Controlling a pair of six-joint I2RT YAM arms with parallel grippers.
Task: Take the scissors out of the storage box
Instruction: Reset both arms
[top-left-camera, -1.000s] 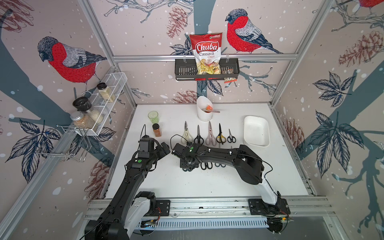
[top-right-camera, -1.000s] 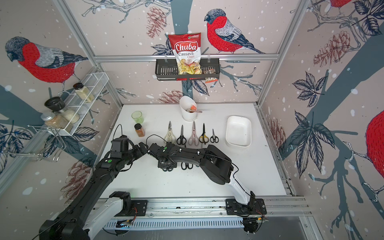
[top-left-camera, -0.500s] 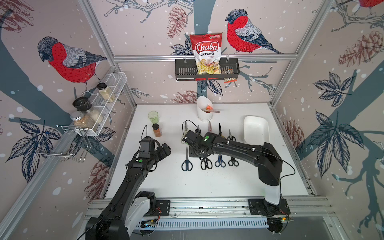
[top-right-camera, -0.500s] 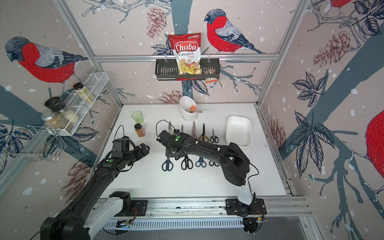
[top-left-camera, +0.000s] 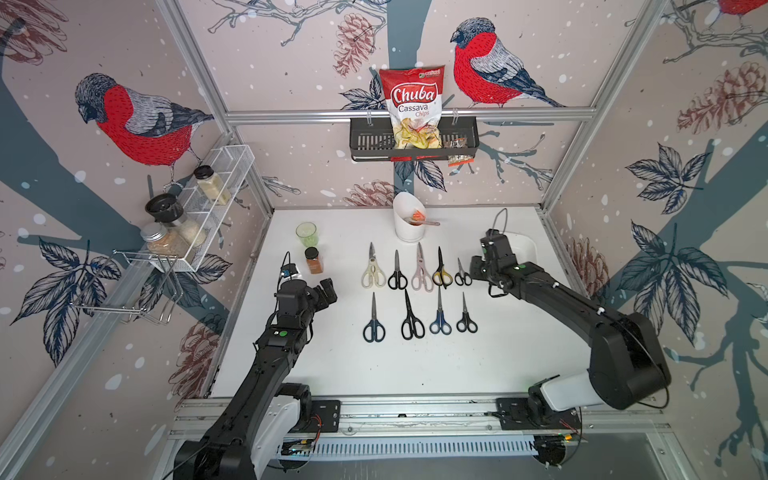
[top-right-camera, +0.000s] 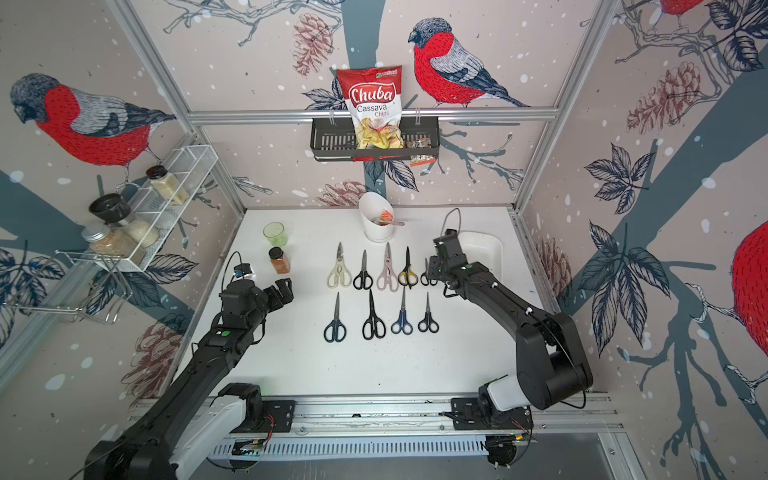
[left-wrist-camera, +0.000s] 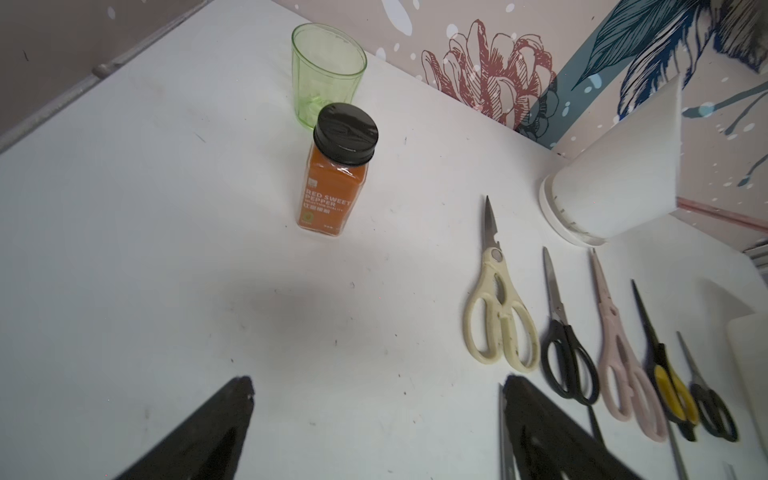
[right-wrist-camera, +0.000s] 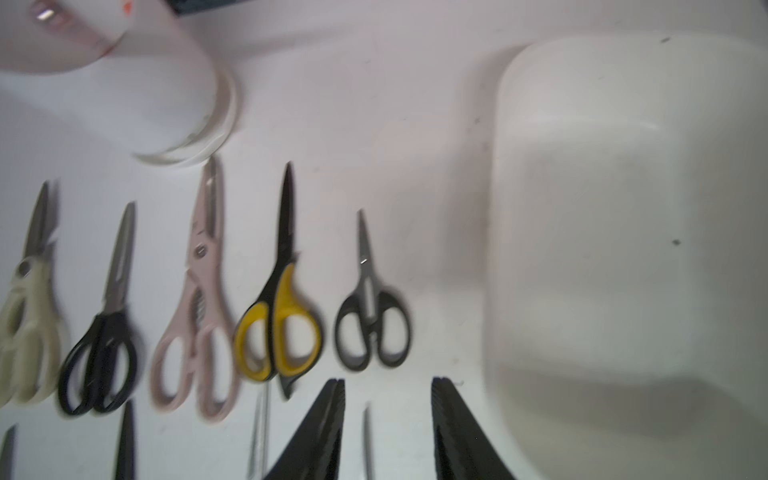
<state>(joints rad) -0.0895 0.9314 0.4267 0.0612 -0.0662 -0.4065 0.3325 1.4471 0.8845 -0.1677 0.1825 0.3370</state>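
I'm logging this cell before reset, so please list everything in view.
steel-bladed scissors: nine; cream, pink, yellow-black, blue and black handles; two rows on the white table, five behind four.
shallow white plastic storage box: one, white, right of the back row, empty.
tall white cylindrical holder: one, white, behind the scissors, utensil inside.
green glass cup: one, green, back left of the table.
orange spice jar with black lid: one, orange, in front of the cup.
Chuba chips bag: one, red and white, in the black wall basket.
white wire rack: one, white, left wall, holding jars.
left gripper: one, black, open, left of the scissors.
right gripper: one, black, open, beside the box.
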